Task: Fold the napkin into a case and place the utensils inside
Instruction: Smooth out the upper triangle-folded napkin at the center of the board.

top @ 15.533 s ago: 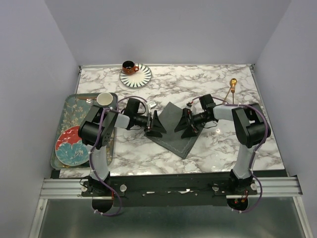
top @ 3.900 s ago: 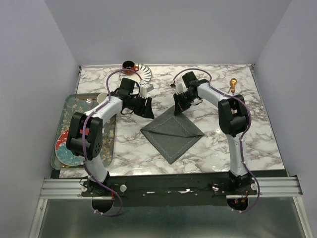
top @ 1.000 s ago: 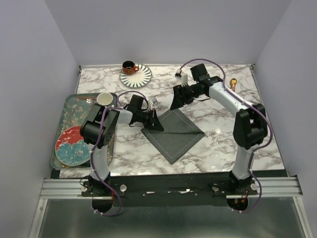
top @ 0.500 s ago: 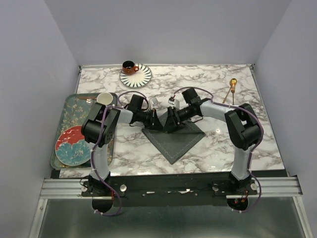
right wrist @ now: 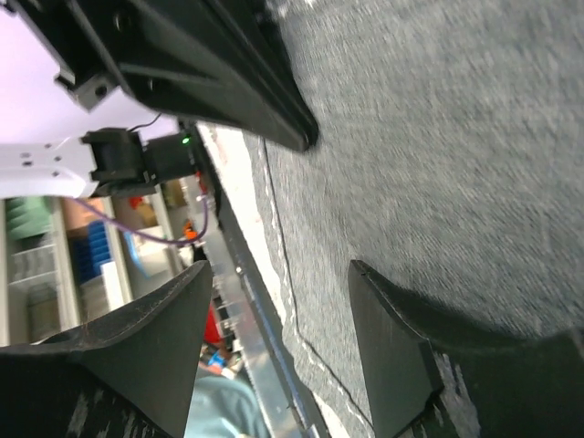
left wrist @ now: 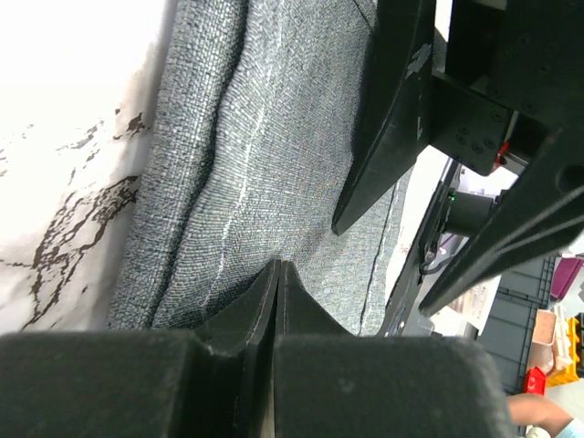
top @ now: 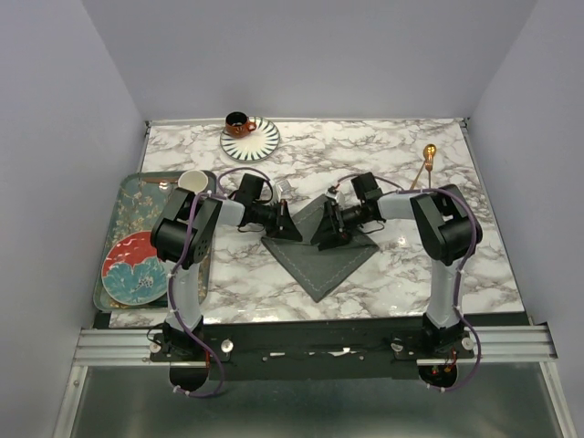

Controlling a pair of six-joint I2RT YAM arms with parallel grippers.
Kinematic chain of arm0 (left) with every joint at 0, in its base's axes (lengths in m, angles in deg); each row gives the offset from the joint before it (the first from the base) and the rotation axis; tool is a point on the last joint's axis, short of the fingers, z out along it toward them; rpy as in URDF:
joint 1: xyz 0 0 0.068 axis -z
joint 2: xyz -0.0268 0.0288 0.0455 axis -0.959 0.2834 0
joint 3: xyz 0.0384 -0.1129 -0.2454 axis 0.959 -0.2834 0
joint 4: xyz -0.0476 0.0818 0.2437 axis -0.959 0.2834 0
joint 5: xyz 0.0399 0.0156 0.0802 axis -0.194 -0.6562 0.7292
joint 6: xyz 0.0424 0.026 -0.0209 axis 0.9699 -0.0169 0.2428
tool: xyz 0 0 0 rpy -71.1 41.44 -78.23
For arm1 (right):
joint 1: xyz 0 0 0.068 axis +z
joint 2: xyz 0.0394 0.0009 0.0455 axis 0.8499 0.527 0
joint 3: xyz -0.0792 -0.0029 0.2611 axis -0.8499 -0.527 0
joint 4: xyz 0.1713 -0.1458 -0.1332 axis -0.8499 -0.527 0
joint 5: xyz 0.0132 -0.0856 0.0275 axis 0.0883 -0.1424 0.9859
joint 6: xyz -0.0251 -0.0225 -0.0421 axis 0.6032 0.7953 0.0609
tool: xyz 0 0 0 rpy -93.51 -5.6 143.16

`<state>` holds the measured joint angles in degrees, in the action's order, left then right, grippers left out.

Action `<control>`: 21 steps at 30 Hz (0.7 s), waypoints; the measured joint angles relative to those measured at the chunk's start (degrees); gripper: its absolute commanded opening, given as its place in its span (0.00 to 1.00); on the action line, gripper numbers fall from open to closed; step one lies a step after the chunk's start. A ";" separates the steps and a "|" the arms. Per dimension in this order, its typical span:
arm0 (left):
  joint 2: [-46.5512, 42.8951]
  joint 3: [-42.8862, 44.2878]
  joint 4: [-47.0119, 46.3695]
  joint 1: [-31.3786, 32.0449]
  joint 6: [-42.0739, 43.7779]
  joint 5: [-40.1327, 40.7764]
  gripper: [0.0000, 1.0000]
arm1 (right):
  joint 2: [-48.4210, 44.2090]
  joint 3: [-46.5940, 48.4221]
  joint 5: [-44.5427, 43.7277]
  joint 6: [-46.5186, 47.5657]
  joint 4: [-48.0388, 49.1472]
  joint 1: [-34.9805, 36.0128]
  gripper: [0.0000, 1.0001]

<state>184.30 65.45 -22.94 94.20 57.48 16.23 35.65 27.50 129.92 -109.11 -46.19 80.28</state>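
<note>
While the dark grey napkin (top: 321, 260) lies as a diamond mid-frame on the marble desk (top: 383, 146), the left end effector (top: 290, 228), pressed together, sits at its left corner. The right end effector (top: 327, 235), spread, faces it over the cloth. The gold utensils (top: 426, 162) lie upper right, nearer the right arm.

Dark grey napkin (top: 321, 258); white marble table (top: 383, 153), grey veins; gold-copper utensils (top: 428, 157)

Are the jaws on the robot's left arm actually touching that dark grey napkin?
Touching. The left wrist view shows it: the left arm's jaws are shut, and the fingertips press into the napkin.
</note>
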 measured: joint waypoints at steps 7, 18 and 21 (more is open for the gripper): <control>0.09 0.07 1.29 -0.92 0.96 -0.83 0.04 | -1.01 -4.72 4.00 0.26 0.66 -4.28 0.70; 0.09 -0.09 2.43 -1.97 1.99 -1.84 0.04 | -2.60 -8.09 5.70 3.26 -2.99 -10.67 0.67; 0.09 -0.09 2.43 -1.97 2.25 -1.88 0.03 | -2.60 -8.26 5.81 3.30 -3.45 -12.11 0.64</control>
<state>184.39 65.36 -20.52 92.23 59.73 14.35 33.05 19.24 135.73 -105.81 -49.64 68.18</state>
